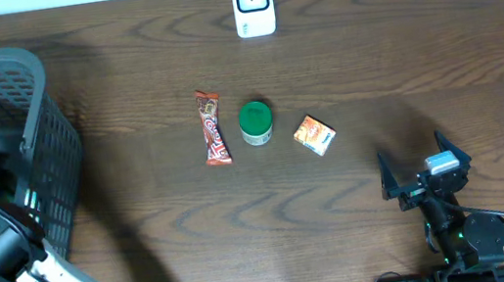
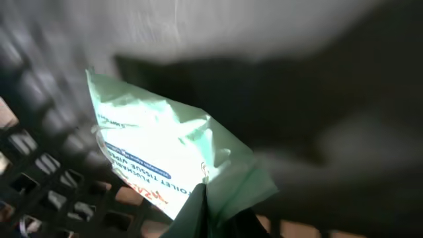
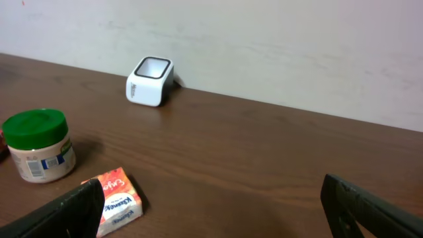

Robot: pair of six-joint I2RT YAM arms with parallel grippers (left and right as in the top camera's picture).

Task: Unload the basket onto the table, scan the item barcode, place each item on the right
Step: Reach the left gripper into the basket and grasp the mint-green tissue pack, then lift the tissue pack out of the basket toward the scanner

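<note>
Inside the grey basket (image 1: 31,83), the left gripper (image 2: 210,215) is pinching a corner of the green tissue packet (image 2: 155,142), probably so it can be carried to the scanner (image 1: 253,3); the right gripper (image 1: 423,168) is standing wide open, holding nothing.

Green pack (image 2: 152,145): blue band w/ white print, reads approx. "TOILET TISSUE WIP…", rest cut off. Orange box (image 3: 115,195), green-lid jar (image 3: 38,147), candy bar (image 1: 214,128): lettering too blurred to read.
</note>
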